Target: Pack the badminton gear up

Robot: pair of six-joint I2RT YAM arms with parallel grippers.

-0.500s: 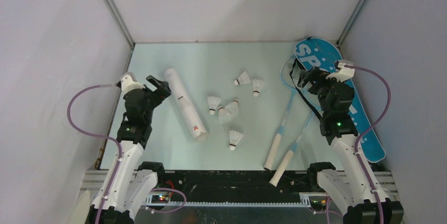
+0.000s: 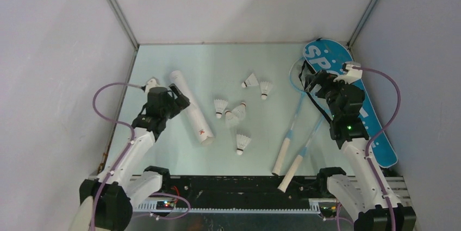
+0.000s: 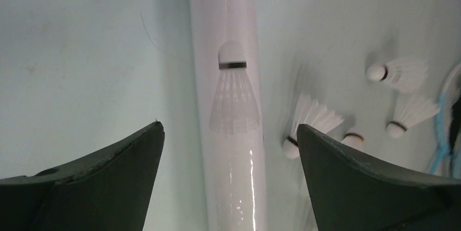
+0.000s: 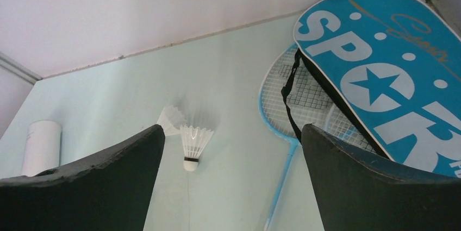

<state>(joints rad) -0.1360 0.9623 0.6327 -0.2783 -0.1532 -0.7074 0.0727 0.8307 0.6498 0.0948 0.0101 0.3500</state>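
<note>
My left arm has just moved lower over the left side of the table. My left gripper (image 2: 181,100), which half a second ago sat beside the far end of the long white tube (image 2: 191,114), now hangs over the tube's upper half. The tube lies slanting, left of centre on the table (image 2: 217,62). My left jaws are spread wide with nothing pinched, and in the wrist view the tube runs straight up the middle of the gap, so I judge I am lined up to close on it. My right gripper (image 2: 313,81) has hardly shifted. It is also spread and empty, and it hovers at the upper right of the overhead view, above the black strap (image 4: 284,87), where the blue bag (image 2: 326,57) overlaps the heads of the two rackets (image 2: 291,133). Their cream handles point toward the bottom edge. Six shuttlecocks (image 2: 243,143) lie loose around the centre, none inside anything. Nothing is packed yet. To me the shift means the tube comes first, probably to be steadied or lifted so the shuttlecocks can go in.
</note>
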